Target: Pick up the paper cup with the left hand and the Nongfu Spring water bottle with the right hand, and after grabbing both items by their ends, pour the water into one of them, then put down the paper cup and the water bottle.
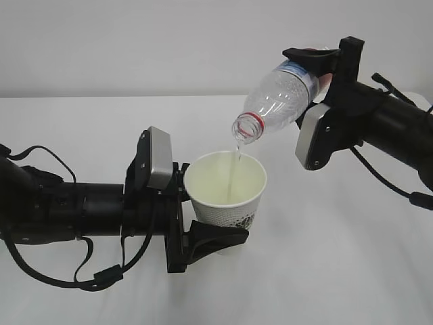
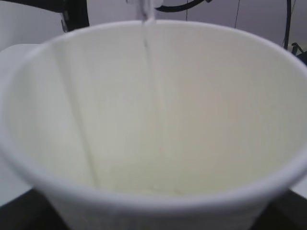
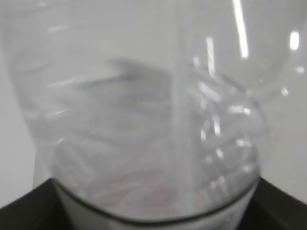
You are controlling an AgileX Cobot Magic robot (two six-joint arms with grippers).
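The paper cup (image 1: 226, 191) is held off the table, tilted a little toward the camera, with my left gripper (image 1: 203, 227) shut on its lower body. Its cream inside fills the left wrist view (image 2: 153, 120). The Nongfu Spring water bottle (image 1: 281, 98) is tipped mouth-down to the left above the cup, and my right gripper (image 1: 318, 71) is shut on its base end. A thin stream of water (image 1: 235, 172) falls from the open mouth with the red neck ring into the cup, and shows as a streak (image 2: 151, 62) in the left wrist view. The clear bottle wall (image 3: 144, 120) fills the right wrist view.
The white table (image 1: 338, 271) spreads under both arms, with a pale wall behind. The left arm's black cables (image 1: 88, 271) loop low near the table's front left.
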